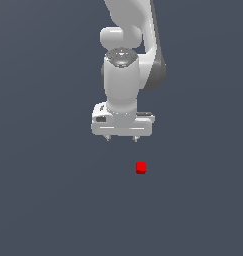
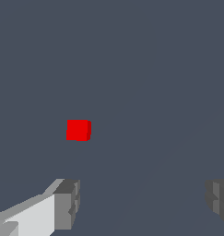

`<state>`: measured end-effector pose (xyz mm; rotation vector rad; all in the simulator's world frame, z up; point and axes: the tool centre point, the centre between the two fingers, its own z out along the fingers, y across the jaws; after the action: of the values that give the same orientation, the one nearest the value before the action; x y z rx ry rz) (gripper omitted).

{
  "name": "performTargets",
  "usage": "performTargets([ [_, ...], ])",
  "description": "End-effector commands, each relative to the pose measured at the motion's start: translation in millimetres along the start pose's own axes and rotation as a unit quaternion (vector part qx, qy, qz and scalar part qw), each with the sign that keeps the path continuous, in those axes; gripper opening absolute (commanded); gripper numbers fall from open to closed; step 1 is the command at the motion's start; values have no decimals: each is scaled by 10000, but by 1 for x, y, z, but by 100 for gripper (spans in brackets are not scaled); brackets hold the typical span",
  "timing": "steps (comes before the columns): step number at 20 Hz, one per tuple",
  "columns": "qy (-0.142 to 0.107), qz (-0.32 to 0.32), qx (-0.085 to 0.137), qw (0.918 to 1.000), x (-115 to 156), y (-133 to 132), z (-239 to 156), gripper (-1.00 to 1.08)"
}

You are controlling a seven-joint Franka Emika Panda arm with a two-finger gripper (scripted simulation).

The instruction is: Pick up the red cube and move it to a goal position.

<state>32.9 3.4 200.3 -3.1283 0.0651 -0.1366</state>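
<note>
The red cube is a tiny bright-red block lying on the flat grey surface. In the exterior view my white gripper hangs above the surface, with the cube lower in the picture and toward the exterior view's right of it. The two short fingertips point down and stand wide apart, holding nothing. In the wrist view the cube lies apart from the gripper, outside the gap between the two grey fingertips, nearer the light-coloured finger.
The plain dark grey surface fills both views. The white arm rises above the gripper in the exterior view. No goal marker shows.
</note>
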Motion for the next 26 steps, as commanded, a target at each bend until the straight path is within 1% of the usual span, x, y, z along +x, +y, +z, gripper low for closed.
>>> performTargets([
  [1, 0, 0, 0, 10000, 0, 0, 0, 100],
  [6, -17, 4, -2, 10000, 1, -4, 7, 100],
  [11, -68, 16, -10, 10000, 3, -14, 29, 100],
  [15, -132, 32, -19, 9999, 6, -27, 56, 100],
  [22, -277, 67, -42, 9996, 13, -56, 118, 100],
  [26, -346, 84, -52, 9994, 16, -70, 147, 100],
])
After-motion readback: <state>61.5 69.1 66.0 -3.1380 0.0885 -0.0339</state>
